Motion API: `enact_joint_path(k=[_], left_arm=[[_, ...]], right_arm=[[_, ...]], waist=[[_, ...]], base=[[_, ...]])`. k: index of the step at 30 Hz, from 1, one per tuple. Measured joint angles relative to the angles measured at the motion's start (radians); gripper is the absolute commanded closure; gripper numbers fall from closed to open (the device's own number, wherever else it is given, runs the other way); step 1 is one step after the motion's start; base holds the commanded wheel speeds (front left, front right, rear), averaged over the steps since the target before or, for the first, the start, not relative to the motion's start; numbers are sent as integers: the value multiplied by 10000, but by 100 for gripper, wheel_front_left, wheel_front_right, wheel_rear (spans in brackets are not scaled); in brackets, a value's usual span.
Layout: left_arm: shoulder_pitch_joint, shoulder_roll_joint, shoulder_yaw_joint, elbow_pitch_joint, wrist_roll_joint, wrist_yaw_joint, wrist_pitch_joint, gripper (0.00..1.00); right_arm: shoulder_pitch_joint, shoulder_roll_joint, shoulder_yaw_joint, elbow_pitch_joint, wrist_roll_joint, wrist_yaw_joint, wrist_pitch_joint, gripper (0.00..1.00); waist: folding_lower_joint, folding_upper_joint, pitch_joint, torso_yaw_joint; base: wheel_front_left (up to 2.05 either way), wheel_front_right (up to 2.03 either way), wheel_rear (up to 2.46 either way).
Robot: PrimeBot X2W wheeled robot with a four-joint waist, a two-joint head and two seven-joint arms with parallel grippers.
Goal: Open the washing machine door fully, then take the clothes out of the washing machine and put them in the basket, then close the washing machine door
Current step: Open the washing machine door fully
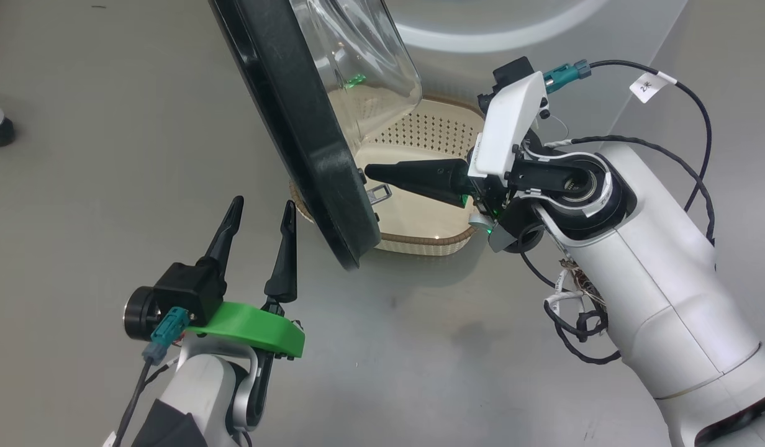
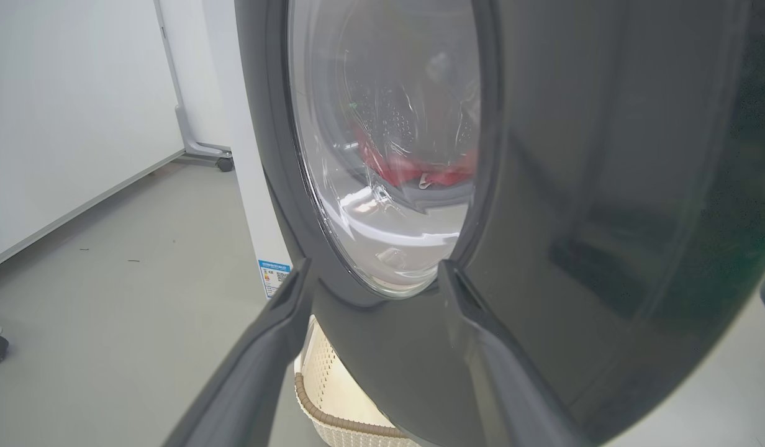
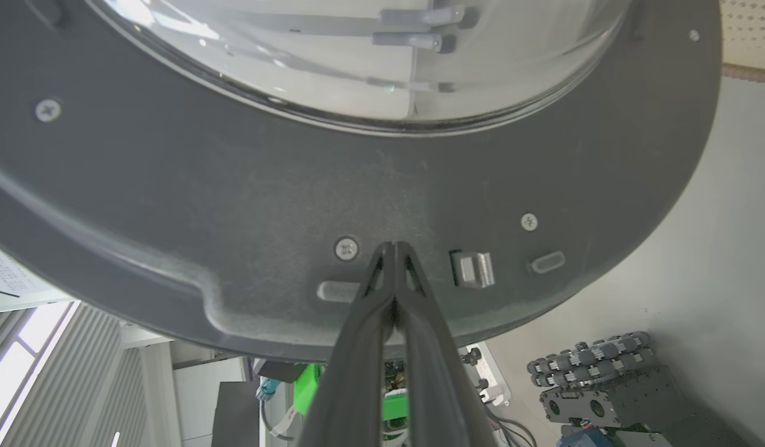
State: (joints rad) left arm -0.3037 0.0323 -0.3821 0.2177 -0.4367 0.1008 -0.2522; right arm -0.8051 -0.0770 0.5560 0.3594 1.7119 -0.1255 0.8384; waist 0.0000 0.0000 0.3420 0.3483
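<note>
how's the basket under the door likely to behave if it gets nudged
Probably light: the basket has thin perforated plastic walls and looks empty where visible. It would likely slide rather than tip, being low and wide on the smooth floor. The door hangs over it, so a swing might catch its rim.

The washing machine door (image 1: pixel 308 143) has a glossy black rim round clear glass, and red clothes (image 2: pixel 407 171) show through it. The basket (image 1: pixel 432 130) is cream, dotted with holes, with a brown rim. The washing machine (image 2: pixel 252 186) is white.
</note>
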Motion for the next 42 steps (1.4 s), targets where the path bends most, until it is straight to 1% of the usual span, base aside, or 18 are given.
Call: enact_joint_path(k=[1,4,7,12,15,19,24,29,34,37,39,42], left_arm=[[1,0,17,12,31,0,0,0],[11,0,115,61,180,4,0,0],[23,0,291,148,318,10,0,0],[174,0,485,309,531,12,0,0],[379,2,623,372,614,12,0,0],[617,6,788,493,924,12,0,0],[946,8,945,591,1060,12,0,0],[1257,46,1275,600,1122,12,0,0],[1543,171,1563,581,1149,10,0,0],[1685,190,1653,546,1204,6,0,0],[1725,188,1695,506,1216,-6,2,0],[1748,184,1753,474,1218,-25,0,0]], right_arm=[[-1,-67,71,-6,-257,46,-117,100],[-2,-644,491,-65,-1434,546,-508,100],[4,-1200,650,-84,-2278,1022,-997,100],[399,-1743,871,-161,-3555,1772,-2006,100],[825,-2077,947,-159,-4222,2077,-2692,100],[1186,-2470,1078,-219,-5325,2203,-3793,100],[1518,-3218,1363,-274,-7175,2209,-5386,100],[2085,-3574,1586,-353,-8633,2194,-6976,100],[2864,-3616,1455,-397,-9060,1653,-8230,100],[3280,-3611,1275,-399,-9160,1292,-8890,100],[3488,-3614,1106,-389,-9231,974,-9290,100],[3840,-3639,917,-395,-9323,648,-9867,100]], waist=[[0,0,-61,-29],[0,0,-263,-124],[0,0,-487,-245],[0,0,-918,-503],[0,0,-1208,-681],[-1,0,-1596,-959],[0,0,-2067,-1363],[-1,0,-2489,-1810],[-1,0,-2853,-2253],[0,0,-3010,-2514],[-1,1,-3085,-2676],[-1,0,-3157,-2872]], base=[[0,0,0],[0,0,0],[0,0,0],[0,0,0],[0,0,0],[0,0,0],[0,0,0],[0,0,0],[0,0,0],[0,0,0],[0,0,0],[0,0,0]])
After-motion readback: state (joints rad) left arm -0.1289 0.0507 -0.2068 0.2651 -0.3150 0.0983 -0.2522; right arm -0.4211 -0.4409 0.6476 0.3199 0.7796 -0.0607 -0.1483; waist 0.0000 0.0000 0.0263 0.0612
